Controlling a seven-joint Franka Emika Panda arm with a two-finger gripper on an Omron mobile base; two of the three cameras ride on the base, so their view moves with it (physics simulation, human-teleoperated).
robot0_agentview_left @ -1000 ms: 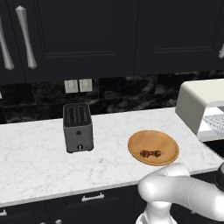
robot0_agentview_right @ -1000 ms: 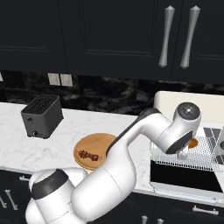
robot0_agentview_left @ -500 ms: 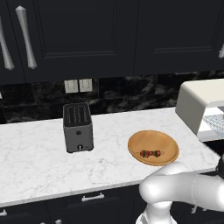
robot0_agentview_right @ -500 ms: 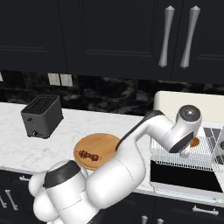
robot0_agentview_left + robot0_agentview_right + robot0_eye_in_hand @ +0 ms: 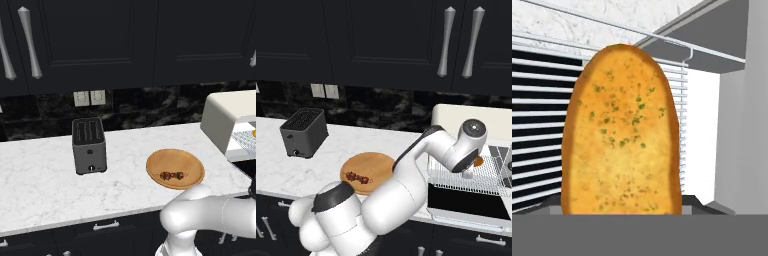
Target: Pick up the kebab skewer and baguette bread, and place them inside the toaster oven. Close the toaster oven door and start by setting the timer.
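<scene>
Now the baguette (image 5: 622, 132) sits right before the gripper (image 5: 468, 173), over the wire rack (image 5: 491, 175) inside the oven (image 5: 456, 116); its grip cannot be told. Meanwhile the skewer (image 5: 173, 175) lies on the plate (image 5: 175, 168) near the tabletop's front edge.

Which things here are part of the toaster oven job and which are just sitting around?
Part of the job:
baguette, over the oven rack
skewer, on the plate
toaster oven, door open

Just sitting around:
slot toaster
wooden plate, apart from carrying the skewer
wall outlets
</scene>
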